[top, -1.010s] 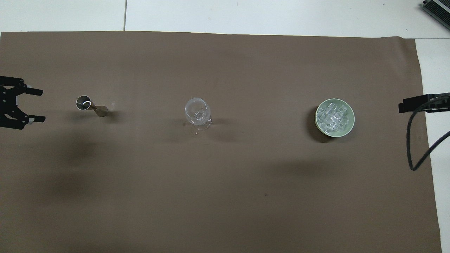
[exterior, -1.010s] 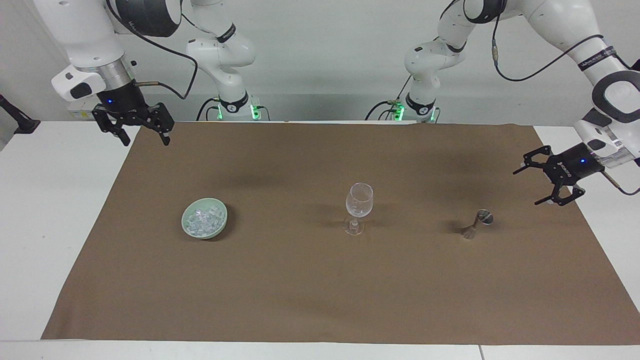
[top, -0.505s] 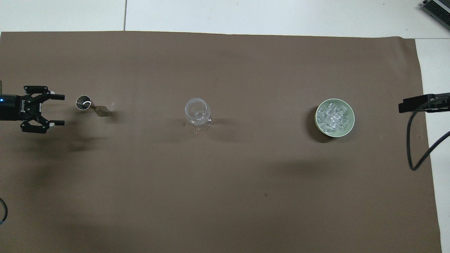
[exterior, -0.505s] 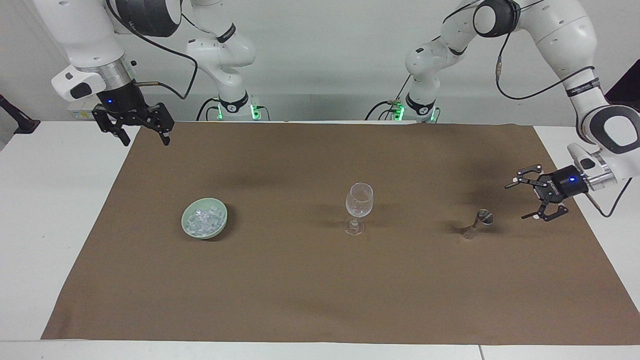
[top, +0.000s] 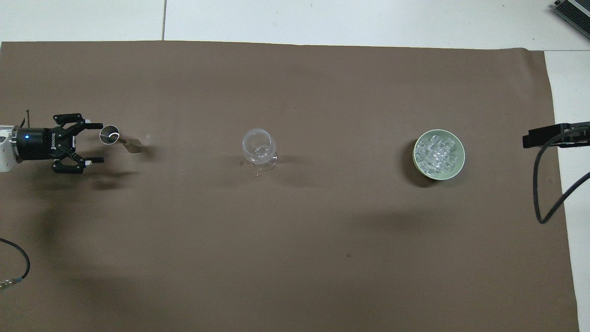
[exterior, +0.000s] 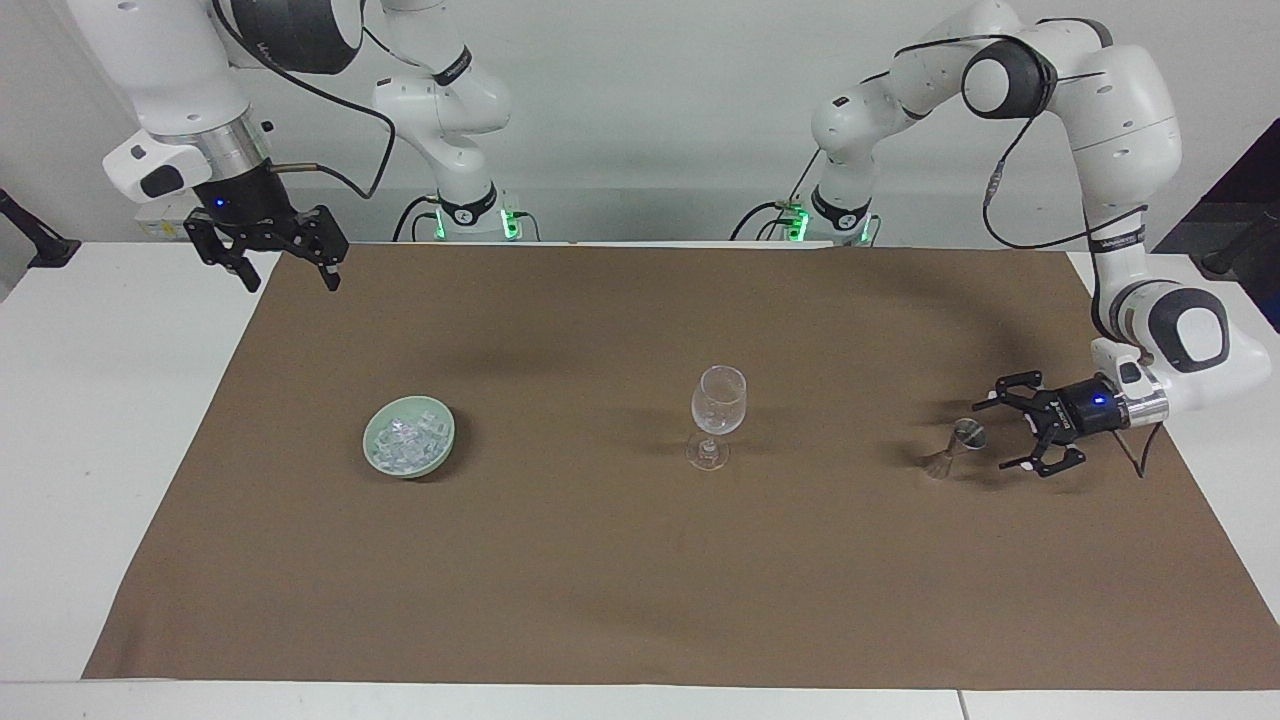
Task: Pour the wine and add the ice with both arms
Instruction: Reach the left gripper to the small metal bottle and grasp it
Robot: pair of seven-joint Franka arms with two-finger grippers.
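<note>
A small metal jigger (exterior: 955, 448) stands on the brown mat toward the left arm's end, also in the overhead view (top: 110, 135). My left gripper (exterior: 992, 436) is open, low and lying sideways just beside the jigger, its fingertips (top: 98, 125) close to the jigger's rim without holding it. A clear wine glass (exterior: 718, 402) stands mid-mat, also in the overhead view (top: 259, 148). Ice cubes (exterior: 408, 440) fill a pale green bowl (exterior: 440, 455) toward the right arm's end, seen overhead too (top: 435, 152). My right gripper (exterior: 290, 283) waits, open and raised, over the mat's edge at its own end.
The brown mat (exterior: 640, 580) covers most of the white table (exterior: 120, 420). A black cable (top: 548, 193) hangs from the right arm at the overhead view's edge. A dark stand (exterior: 35, 240) sits off the table at the right arm's end.
My left gripper has come down and moved in toward the jigger, from above the mat's end to just beside it, staying open. The right arm has not moved.
</note>
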